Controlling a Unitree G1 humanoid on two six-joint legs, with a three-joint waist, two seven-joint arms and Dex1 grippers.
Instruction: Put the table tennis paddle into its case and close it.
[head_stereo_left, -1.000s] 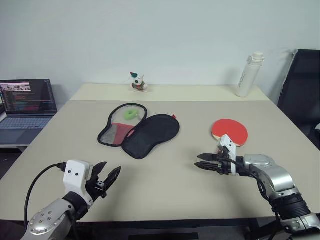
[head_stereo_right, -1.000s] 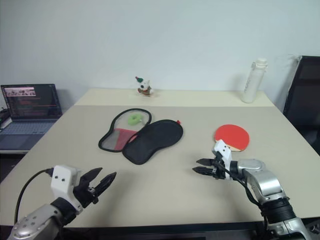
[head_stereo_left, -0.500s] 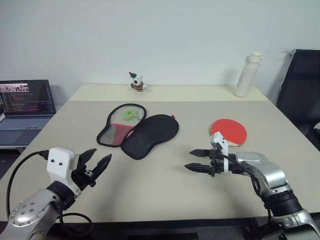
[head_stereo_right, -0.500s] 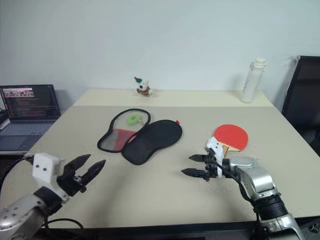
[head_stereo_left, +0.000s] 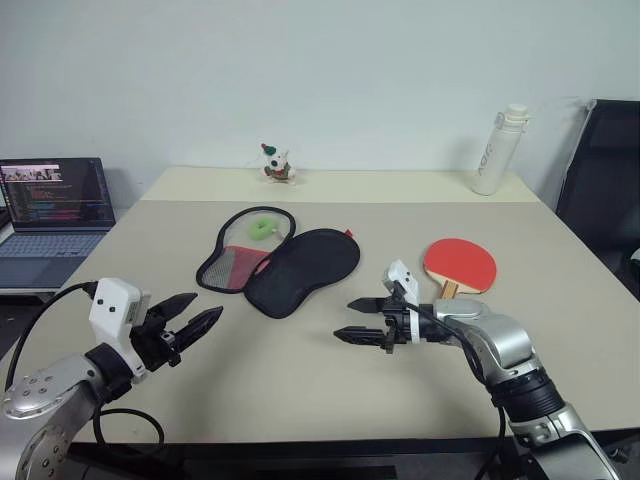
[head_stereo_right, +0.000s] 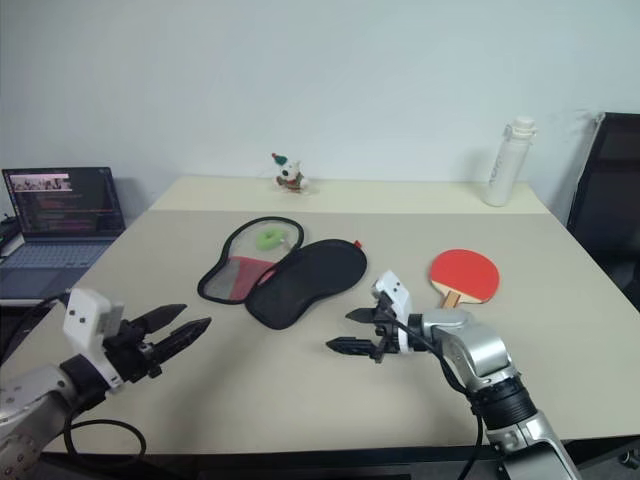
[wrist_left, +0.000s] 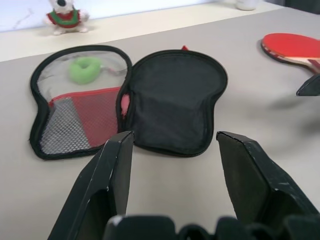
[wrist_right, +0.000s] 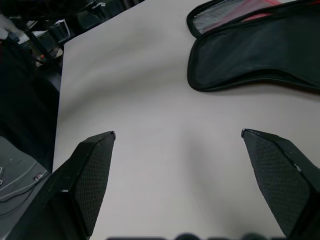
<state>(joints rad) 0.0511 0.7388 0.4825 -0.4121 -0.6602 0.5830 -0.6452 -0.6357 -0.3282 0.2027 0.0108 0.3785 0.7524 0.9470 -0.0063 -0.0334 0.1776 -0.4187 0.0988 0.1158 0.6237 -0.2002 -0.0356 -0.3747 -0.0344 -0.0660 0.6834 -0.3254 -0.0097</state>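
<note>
The table tennis paddle (head_stereo_left: 460, 264) lies flat on the table's right side, red face up, its wooden handle toward me. Its case (head_stereo_left: 303, 268) lies unzipped and spread open at the centre: a black half beside a half with a red mesh pocket (wrist_left: 87, 112). My right gripper (head_stereo_left: 344, 318) hovers left of the paddle and in front of the case, open and empty, pointing left. Near the front left edge my left gripper (head_stereo_left: 207, 308) is open and empty, aimed at the case (wrist_left: 172, 100). In the right wrist view the case's black half (wrist_right: 260, 55) lies beyond the fingers (wrist_right: 92, 170).
A green ring (head_stereo_left: 262, 228) lies inside the case's mesh half. A small plush toy (head_stereo_left: 275, 165) and a white bottle (head_stereo_left: 497, 150) stand at the far edge. There is a laptop (head_stereo_left: 50, 210) off the table's left side and a black chair (head_stereo_left: 605, 190) at the right.
My right gripper has moved left, away from the paddle's handle, and its fingers have spread wide. My left gripper has risen a little and shifted left, still open.
</note>
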